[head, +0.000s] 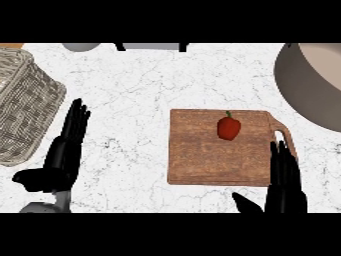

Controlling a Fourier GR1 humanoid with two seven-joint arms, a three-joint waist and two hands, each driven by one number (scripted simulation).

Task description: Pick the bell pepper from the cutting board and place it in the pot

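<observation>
A white, grey-veined tabletop (151,90) carries everything. The landmark is the brown wooden cutting board (210,155), a rectangle with a handle loop on its right side, lying right of the tabletop's middle. Up and to the right of the board, apart from it, stands the large grey pot (317,85), its pale inside showing and its right part cut off by the view's edge. Far to the left of the board sits a woven wicker basket (14,110). Beyond the board, at the far edge, a grey object (81,47) and a pale one with dark legs (152,46) are only partly seen.

The left hand (64,150) lies well left of the board, just beside the basket, fingers straight and released, holding nothing. The right hand (285,185) is over the board's near right corner, below the handle loop, fingers straight and open, also holding nothing.

The bell pepper (229,127) is small, red and glossy with a short green stem pointing away. It rests on the board's far right part, apart from both hands, with bare wood between it and the right hand.
</observation>
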